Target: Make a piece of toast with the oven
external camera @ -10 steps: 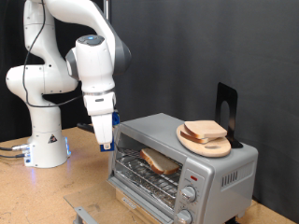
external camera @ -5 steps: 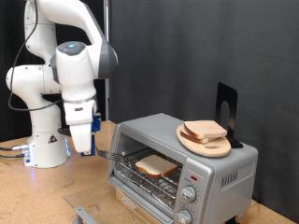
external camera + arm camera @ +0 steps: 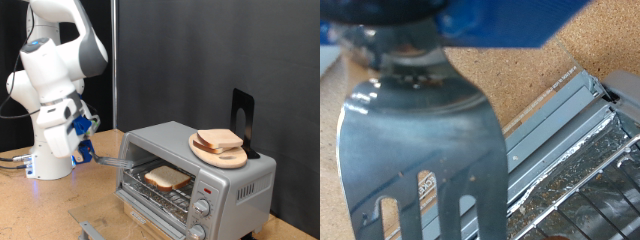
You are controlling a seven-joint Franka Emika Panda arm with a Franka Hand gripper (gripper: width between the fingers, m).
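The oven [image 3: 215, 180] stands at the exterior view's right with its door open. The piece of toast [image 3: 167, 178] lies flat on the wire rack inside. My gripper [image 3: 82, 143], with blue fingers [image 3: 510, 20], is shut on a metal spatula [image 3: 108, 160]. It is to the left of the oven in the exterior view, and the blade points at the oven mouth. The slotted blade [image 3: 420, 150] fills the wrist view and carries nothing. Part of the oven's open front [image 3: 575, 150] shows behind it.
A round wooden board [image 3: 220, 152] with two stacked slices of bread [image 3: 218, 139] sits on top of the oven, next to a black stand [image 3: 242, 120]. The robot base [image 3: 50, 160] stands at the left on the wooden table [image 3: 40, 215].
My arm has drawn back to the exterior view's left, pulling the spatula out of the oven. The toast, tilted on the blade a second ago, now lies flat on the rack.
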